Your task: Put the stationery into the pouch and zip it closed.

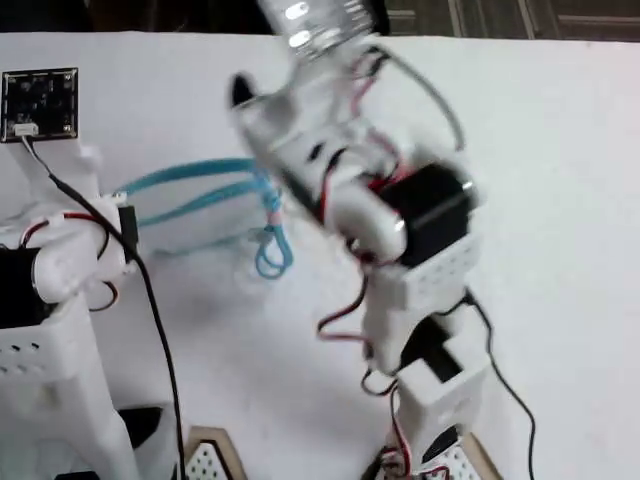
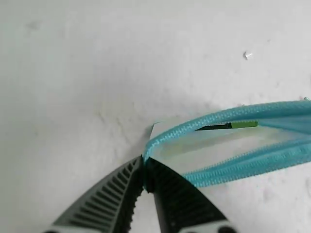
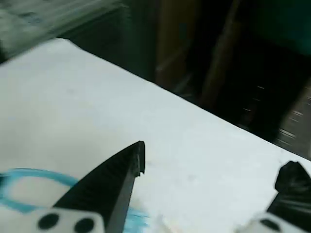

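The clear pouch (image 1: 205, 205) with a teal zipper lies on the white table, its zipper parted. My left gripper (image 2: 145, 166) is shut on the pouch's corner, seen at the pouch's left end in the high view (image 1: 126, 224). A green and black pen (image 2: 235, 125) shows inside the pouch mouth (image 2: 228, 141). My right gripper (image 3: 214, 170) hangs open above the table with nothing between its fingers, over the pouch's far side (image 1: 258, 100). A bit of the teal zipper (image 3: 22, 187) shows below it.
A black square board (image 1: 40, 103) with a cable lies at the far left. The table's far edge (image 3: 194, 104) runs close behind the right gripper. Bare white table (image 1: 560, 180) stretches to the right. Both arm bases stand at the near edge.
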Available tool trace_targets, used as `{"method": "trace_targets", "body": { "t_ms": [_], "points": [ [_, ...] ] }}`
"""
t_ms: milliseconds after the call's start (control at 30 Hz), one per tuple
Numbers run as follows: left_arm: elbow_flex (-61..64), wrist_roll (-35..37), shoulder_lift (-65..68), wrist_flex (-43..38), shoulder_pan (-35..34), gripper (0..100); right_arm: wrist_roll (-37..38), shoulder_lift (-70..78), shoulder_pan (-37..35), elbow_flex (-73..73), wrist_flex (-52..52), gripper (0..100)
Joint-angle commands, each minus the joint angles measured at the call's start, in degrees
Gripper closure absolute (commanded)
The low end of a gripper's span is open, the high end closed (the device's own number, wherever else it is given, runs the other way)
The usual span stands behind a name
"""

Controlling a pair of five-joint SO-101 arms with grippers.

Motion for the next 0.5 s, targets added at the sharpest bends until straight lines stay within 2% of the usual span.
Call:
{"method": "trace_targets", "body": {
  "t_ms": [0,100,267,367,467],
  "points": [
    [-0.3,0.0,-0.4,-0.1,0.0,98,6.9,0.7,9.5,5.6,0.9,58.7],
    [-0.3,0.0,-0.4,-0.1,0.0,98,17.8,3.0,12.8,18.9,0.9,58.7],
    [-0.4,0.0,-0.4,-0.1,0.0,98,33.1,7.4,12.0,38.7,-0.4,58.7],
    [-0.5,0.0,-0.4,-0.1,0.0,98,38.6,12.0,10.9,42.4,-4.1,58.7],
    [-0.5,0.0,-0.4,0.0,0.0,98,40.4,18.1,9.8,42.2,-7.2,58.7]
  ]
}}
